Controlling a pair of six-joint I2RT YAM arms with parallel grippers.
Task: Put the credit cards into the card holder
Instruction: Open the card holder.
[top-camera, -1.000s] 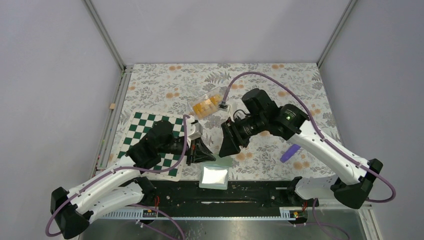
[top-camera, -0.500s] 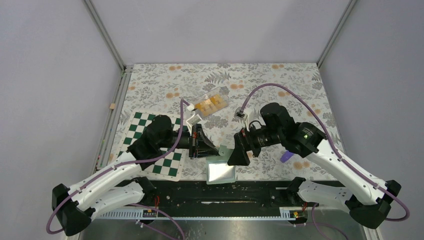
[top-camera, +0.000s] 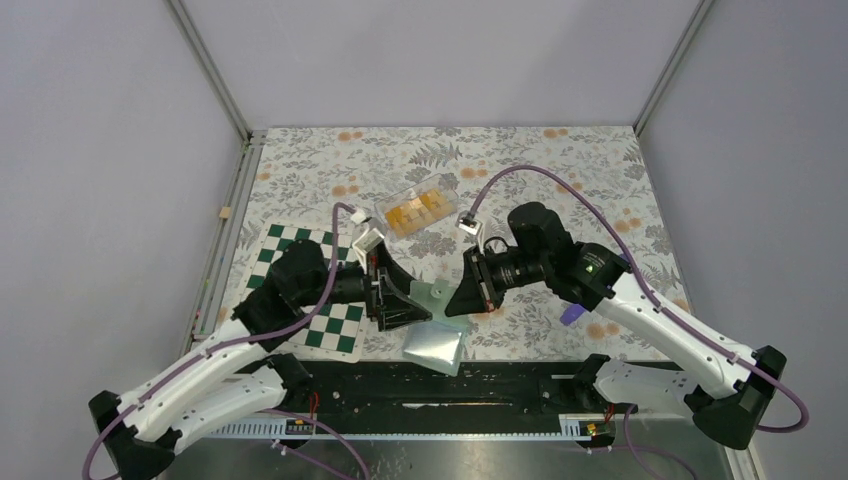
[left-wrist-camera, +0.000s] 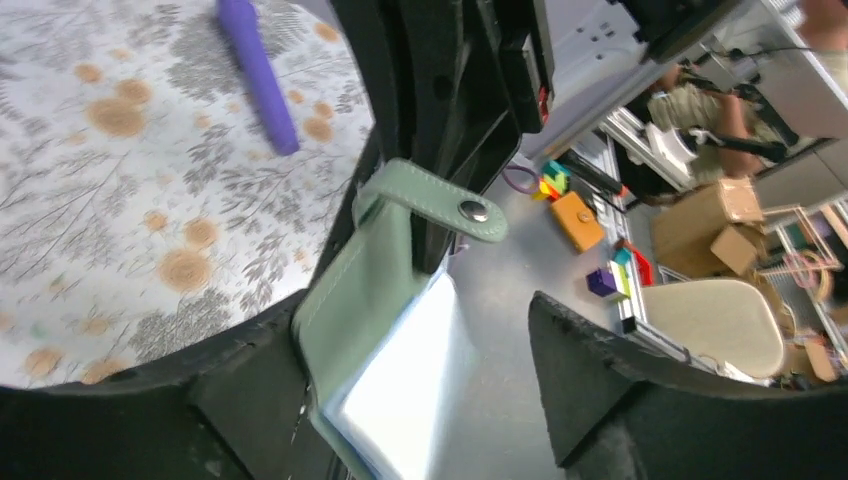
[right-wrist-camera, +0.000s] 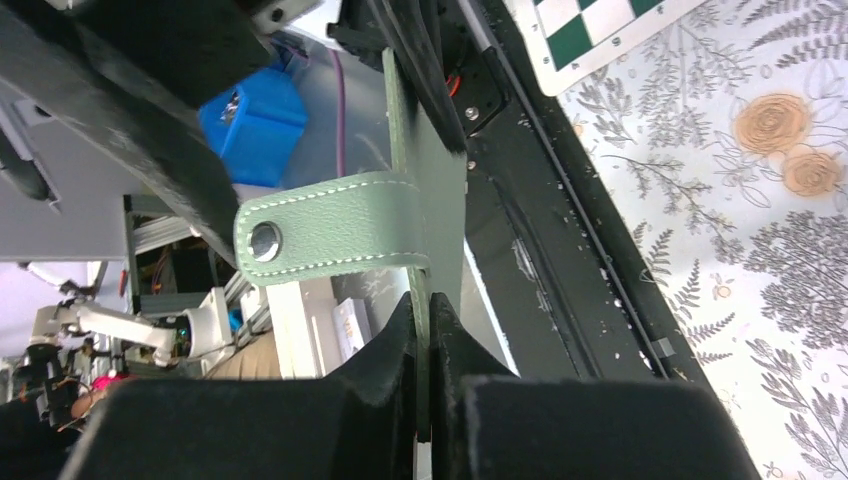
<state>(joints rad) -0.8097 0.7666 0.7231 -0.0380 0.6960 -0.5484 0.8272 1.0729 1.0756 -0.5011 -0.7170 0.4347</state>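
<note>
The card holder is a pale green wallet with a snap strap and a shiny clear pocket, held tilted above the table's front edge. My right gripper is shut on the edge of its green cover, with the strap folding off to the left. My left gripper stands open around the holder, which rests against one finger; the other finger is apart from it. The credit cards lie orange-yellow in a clear tray behind both grippers.
A green-and-white chequered board lies under the left arm. A purple stick lies on the flowered cloth beside the right arm and also shows in the left wrist view. The black base rail runs along the front edge.
My right gripper has shut on the card holder. The left gripper has let go and opened. The holder has lifted and tilted.
</note>
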